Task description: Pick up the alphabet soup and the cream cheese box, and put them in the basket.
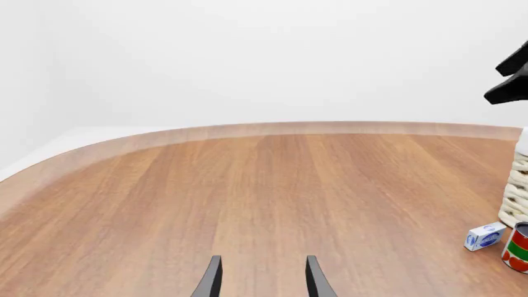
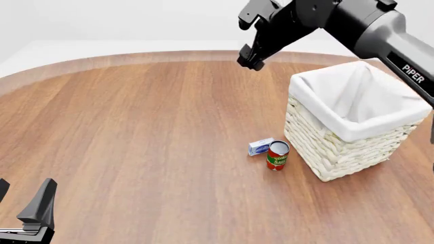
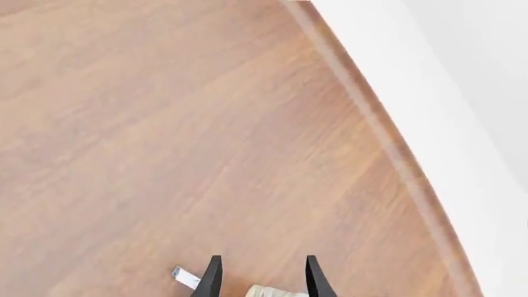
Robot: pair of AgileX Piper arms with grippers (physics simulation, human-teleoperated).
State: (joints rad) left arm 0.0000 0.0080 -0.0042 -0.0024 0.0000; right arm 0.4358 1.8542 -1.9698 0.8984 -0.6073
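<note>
The cream cheese box (image 2: 261, 147) lies flat on the table just left of the basket (image 2: 352, 132); the left wrist view shows the cream cheese box (image 1: 484, 236) beside the basket wall (image 1: 515, 198). The alphabet soup is out of view. My right gripper (image 2: 246, 40) hangs open high above the far table, left of the basket and holding nothing; its fingers (image 3: 211, 278) frame bare wood and a sliver of the basket (image 3: 271, 291). My left gripper (image 2: 24, 197) is open and empty at the near left edge, far from the box.
A red and green labelled can (image 2: 277, 155) stands upright right next to the cream cheese box, a clear gap to the left of the basket's front corner. The round wooden table (image 2: 135, 127) stretches wide to the left. The right arm (image 2: 379, 30) reaches over the basket.
</note>
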